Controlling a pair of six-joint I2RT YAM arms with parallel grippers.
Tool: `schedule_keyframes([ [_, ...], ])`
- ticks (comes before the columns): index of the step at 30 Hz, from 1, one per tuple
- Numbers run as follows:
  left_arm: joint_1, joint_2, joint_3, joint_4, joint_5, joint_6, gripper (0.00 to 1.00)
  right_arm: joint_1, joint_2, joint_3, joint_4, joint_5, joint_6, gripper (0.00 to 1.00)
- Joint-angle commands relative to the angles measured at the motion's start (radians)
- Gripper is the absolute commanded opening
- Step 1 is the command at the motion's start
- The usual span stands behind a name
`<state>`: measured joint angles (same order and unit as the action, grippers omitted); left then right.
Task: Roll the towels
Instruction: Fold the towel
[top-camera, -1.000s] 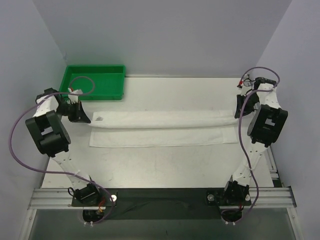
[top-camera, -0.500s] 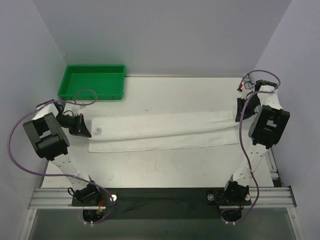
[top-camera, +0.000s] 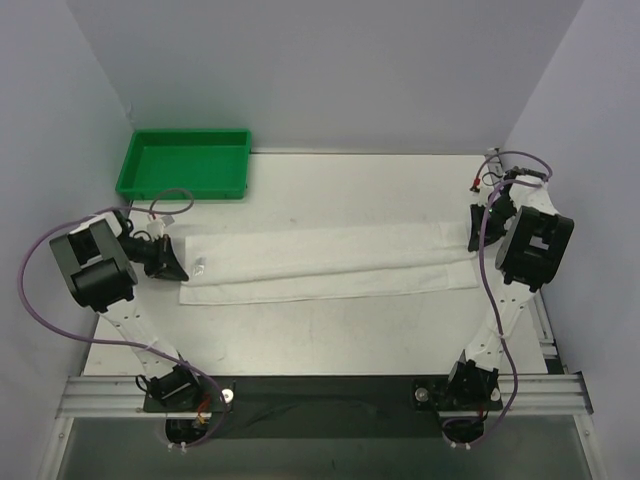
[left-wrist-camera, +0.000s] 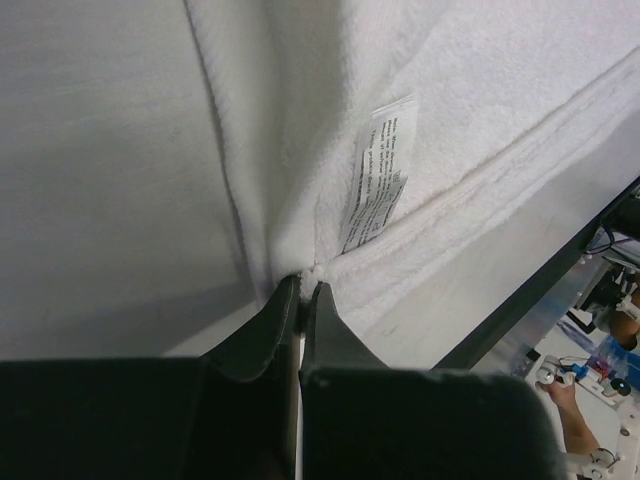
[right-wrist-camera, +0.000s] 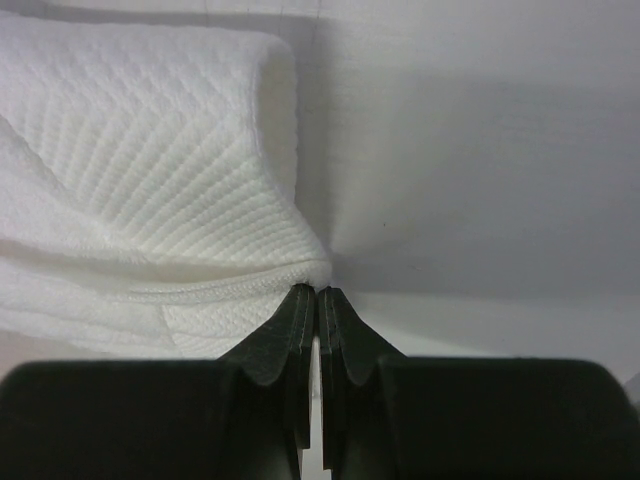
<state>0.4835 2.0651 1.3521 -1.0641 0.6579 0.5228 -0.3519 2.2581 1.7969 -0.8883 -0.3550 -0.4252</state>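
Observation:
The white towel (top-camera: 330, 262) lies as a long folded strip across the table, its far layer drawn over its near layer. My left gripper (top-camera: 178, 268) is at the towel's left end, shut on a corner of the cloth (left-wrist-camera: 304, 282). A printed care label (left-wrist-camera: 378, 175) shows on the towel (left-wrist-camera: 480, 90) just beyond the fingertips. My right gripper (top-camera: 474, 240) is at the towel's right end. In the right wrist view it (right-wrist-camera: 316, 291) is shut on the hemmed corner of the towel (right-wrist-camera: 140, 150).
A green plastic tray (top-camera: 185, 165) stands at the far left corner of the white table (top-camera: 330, 340), behind the left arm. Walls close in on the left, right and far sides. The arm bases and a metal rail (top-camera: 320, 395) line the near edge.
Both grippers have moved toward the near edge with the towel's ends. The left end came further, so the folded layer now lies over the near layer and slants slightly.

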Motion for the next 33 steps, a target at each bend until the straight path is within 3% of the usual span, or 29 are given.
schedule_keyframes([
  [1, -0.017, 0.052, 0.076, 0.159, -0.067, -0.015, 0.00, -0.001, 0.015, 0.035, -0.021, 0.042, 0.003, 0.00],
  [11, -0.020, -0.120, 0.301, -0.121, 0.057, 0.037, 0.00, -0.001, -0.040, 0.059, -0.028, 0.040, 0.011, 0.00],
  [16, 0.000, -0.158, 0.300, -0.235, 0.036, 0.115, 0.00, -0.005, -0.040, 0.053, -0.029, 0.047, 0.011, 0.00],
  [20, 0.029, -0.123, 0.214, -0.231, -0.013, 0.169, 0.00, -0.007, -0.038, 0.045, -0.029, 0.047, 0.011, 0.00],
  [24, 0.035, -0.068, 0.078, -0.121, -0.081, 0.190, 0.00, -0.007, -0.028, 0.044, -0.028, 0.047, 0.009, 0.00],
  [33, 0.023, 0.042, 0.012, 0.056, -0.147, 0.125, 0.00, -0.007, -0.011, 0.045, -0.029, 0.062, 0.005, 0.00],
])
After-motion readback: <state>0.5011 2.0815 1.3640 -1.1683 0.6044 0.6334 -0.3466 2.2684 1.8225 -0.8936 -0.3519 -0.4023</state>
